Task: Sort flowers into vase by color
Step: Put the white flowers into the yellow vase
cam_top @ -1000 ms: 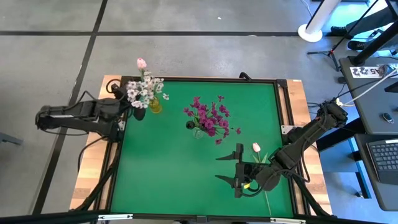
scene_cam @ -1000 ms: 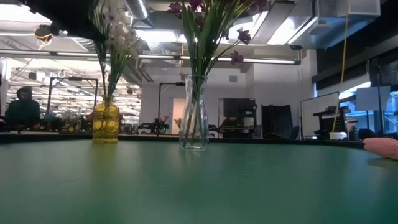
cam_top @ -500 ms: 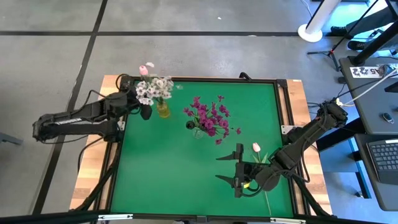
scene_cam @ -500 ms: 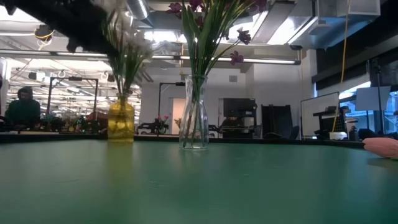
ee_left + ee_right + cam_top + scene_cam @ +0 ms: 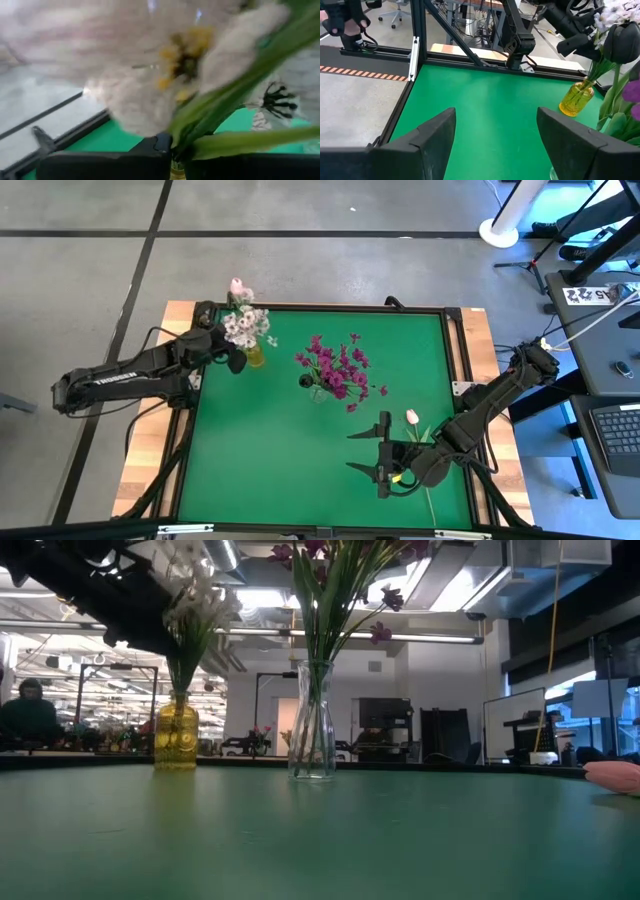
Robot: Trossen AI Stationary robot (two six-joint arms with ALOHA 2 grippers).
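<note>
We see the left gripper (image 5: 235,360) beside the yellow vase (image 5: 254,356) at the green mat's (image 5: 300,450) far left corner, its jaws pressed nearly shut among the white flowers (image 5: 245,328) standing in that vase; whether it grips a stem we cannot tell. Right of this vase stands the clear vase (image 5: 313,720) of purple flowers (image 5: 338,368). The right gripper (image 5: 383,445), jaws wide and empty, waits beside a pink tulip (image 5: 411,417) lying on the mat.
</note>
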